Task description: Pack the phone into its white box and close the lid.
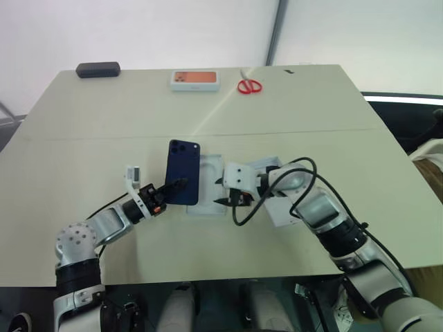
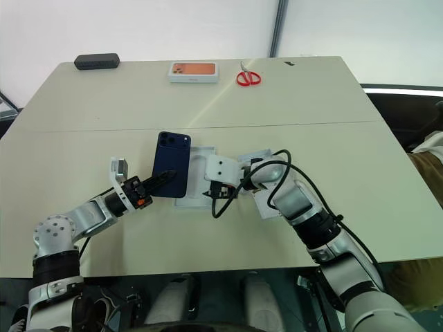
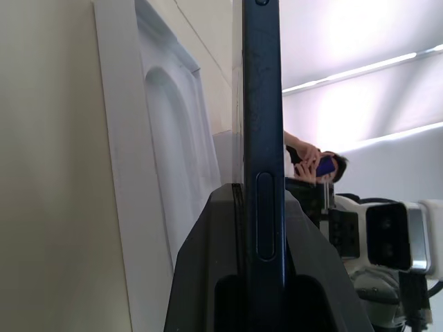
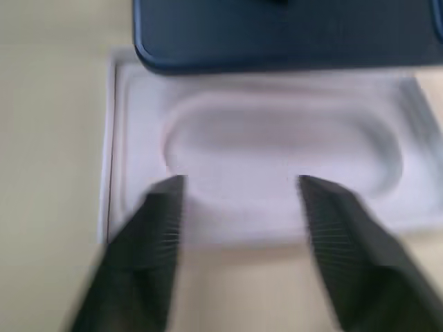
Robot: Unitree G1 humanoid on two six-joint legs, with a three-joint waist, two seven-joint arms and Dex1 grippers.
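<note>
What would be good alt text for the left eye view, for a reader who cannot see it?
The left gripper, jaws shut, holds a navy phone flat above a beige table. Beside it, the right gripper, jaws open, hovers over a flat white insert. At the far edge lie a black case, a white box with an orange picture and red scissors.
</note>
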